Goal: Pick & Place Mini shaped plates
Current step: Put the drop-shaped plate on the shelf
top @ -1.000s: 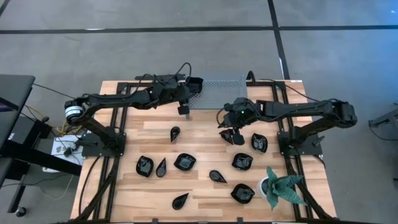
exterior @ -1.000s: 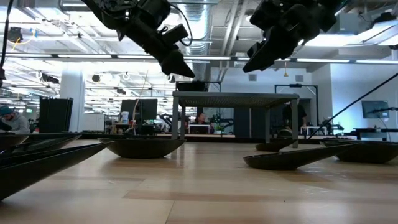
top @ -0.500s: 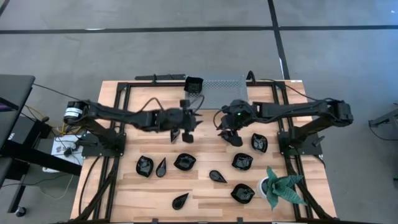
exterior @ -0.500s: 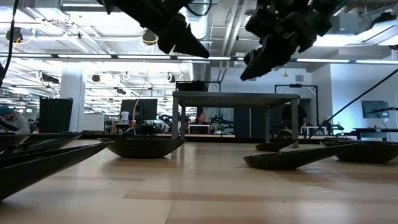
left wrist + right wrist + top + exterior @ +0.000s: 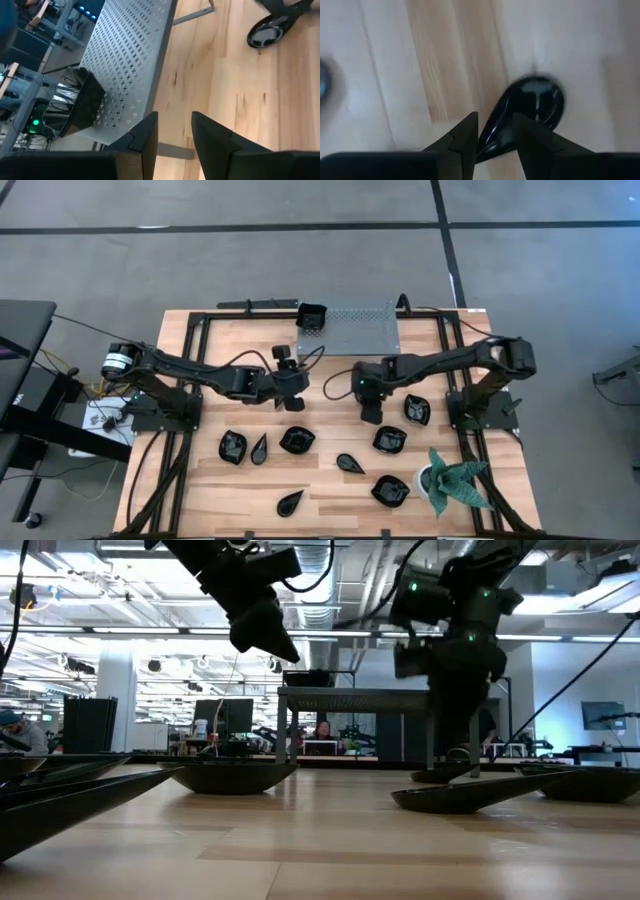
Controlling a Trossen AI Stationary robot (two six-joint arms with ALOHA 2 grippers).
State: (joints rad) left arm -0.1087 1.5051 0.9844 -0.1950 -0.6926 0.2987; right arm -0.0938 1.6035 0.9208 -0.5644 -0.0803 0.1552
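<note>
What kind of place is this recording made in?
Probably a robotics lab or open workshop hall: a wooden table on a black frame stands on a bare grey floor, and the low view shows exposed ceiling ducts and desks with monitors behind.

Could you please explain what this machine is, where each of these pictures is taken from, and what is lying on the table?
This is a robot with two dark arms at a wooden table. One picture looks straight down from above, one looks level across the tabletop into the room behind, and two come from cameras on the arms' wrists.

Scattered on the table are mini shaped plates, small glossy black dishes shaped as teardrops and wavy rounds. At the far edge stands a grey perforated shelf with one square plate on it. A green spiky plant sits in one near corner.

The left gripper hangs near the table's middle, open and empty. The right gripper is lowered over a teardrop plate, its fingers on either side of the narrow tip; I cannot tell whether they have closed on it yet.
</note>
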